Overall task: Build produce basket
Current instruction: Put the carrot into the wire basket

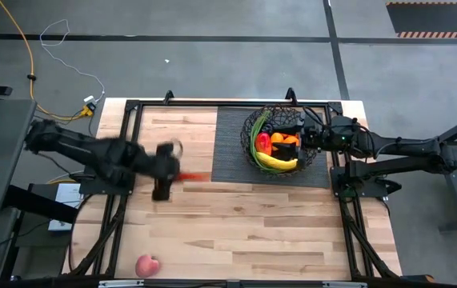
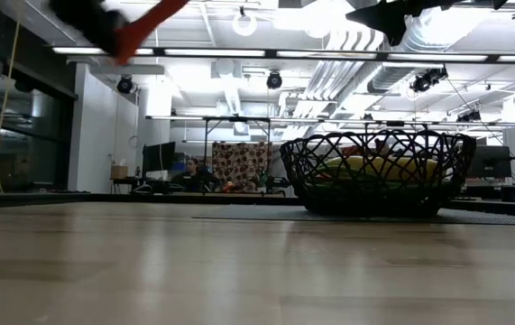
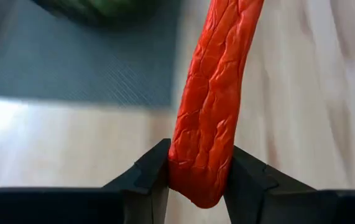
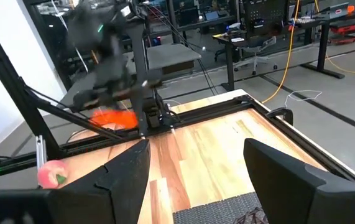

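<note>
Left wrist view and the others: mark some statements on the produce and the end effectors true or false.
1. The left end effector is shut on a long red-orange carrot. True.
2. The basket sits on the bare wood. False: it stands on the dark mat.
3. The pink-red apple is already in the basket. False: it lies on the table near the front edge, far from the basket.
4. A yellow banana lies in the basket. True.
5. The right end effector grips an orange. False: it is open and empty, beside the basket.
</note>
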You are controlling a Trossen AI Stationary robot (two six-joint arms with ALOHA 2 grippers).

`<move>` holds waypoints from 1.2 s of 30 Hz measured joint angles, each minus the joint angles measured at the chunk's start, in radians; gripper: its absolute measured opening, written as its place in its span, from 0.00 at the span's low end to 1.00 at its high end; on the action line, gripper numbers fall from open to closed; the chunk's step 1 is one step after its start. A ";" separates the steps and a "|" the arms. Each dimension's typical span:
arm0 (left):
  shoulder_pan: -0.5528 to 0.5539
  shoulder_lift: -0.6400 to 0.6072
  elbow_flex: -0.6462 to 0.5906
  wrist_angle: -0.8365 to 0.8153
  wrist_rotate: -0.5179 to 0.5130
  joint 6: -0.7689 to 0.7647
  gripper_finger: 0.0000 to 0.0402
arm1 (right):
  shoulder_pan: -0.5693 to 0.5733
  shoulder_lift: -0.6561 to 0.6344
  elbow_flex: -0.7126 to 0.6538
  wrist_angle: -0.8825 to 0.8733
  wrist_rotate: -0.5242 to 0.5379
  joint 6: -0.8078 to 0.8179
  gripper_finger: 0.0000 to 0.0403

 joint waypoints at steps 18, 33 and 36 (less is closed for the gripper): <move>0.479 0.004 -0.230 1.207 0.400 -0.121 0.27 | 0.000 0.134 0.001 0.211 -0.022 0.018 0.62; 0.386 0.192 -0.247 1.423 0.355 -0.137 0.27 | 0.000 0.162 0.001 0.237 -0.039 0.016 0.62; 0.386 0.199 -0.247 1.422 0.355 -0.146 0.27 | 0.000 0.162 0.001 0.236 -0.039 0.016 0.62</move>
